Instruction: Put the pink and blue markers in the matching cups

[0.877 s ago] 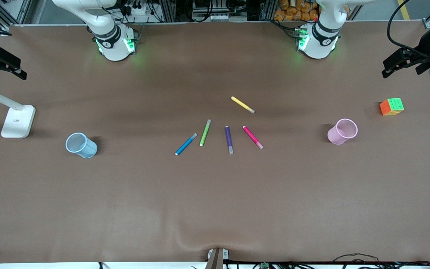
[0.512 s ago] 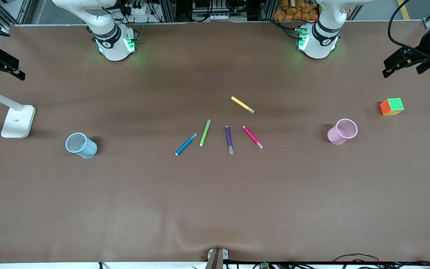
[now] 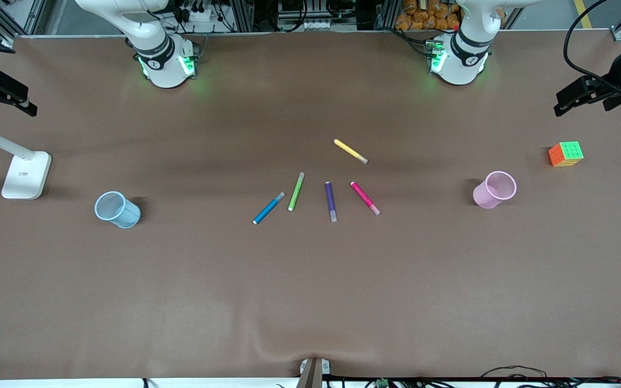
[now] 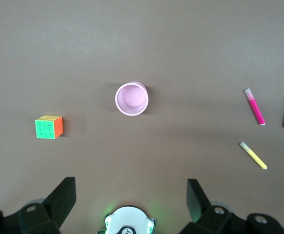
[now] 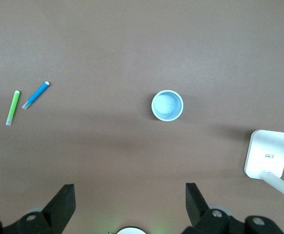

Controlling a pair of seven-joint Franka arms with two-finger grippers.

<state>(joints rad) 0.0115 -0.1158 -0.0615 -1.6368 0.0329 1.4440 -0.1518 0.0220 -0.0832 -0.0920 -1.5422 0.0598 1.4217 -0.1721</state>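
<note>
left gripper (image 3: 580, 99) wide, height unchanged | right gripper (image 3: 6, 94) wide, unmoved | markers, cups unchanged

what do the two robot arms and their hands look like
Both arms are glossy white with black joint rings and glowing green lights at their bases. The left hand and right hand each have two chunky matte-black fingers. A black cable loops above the left arm's wrist in the front view.
</note>
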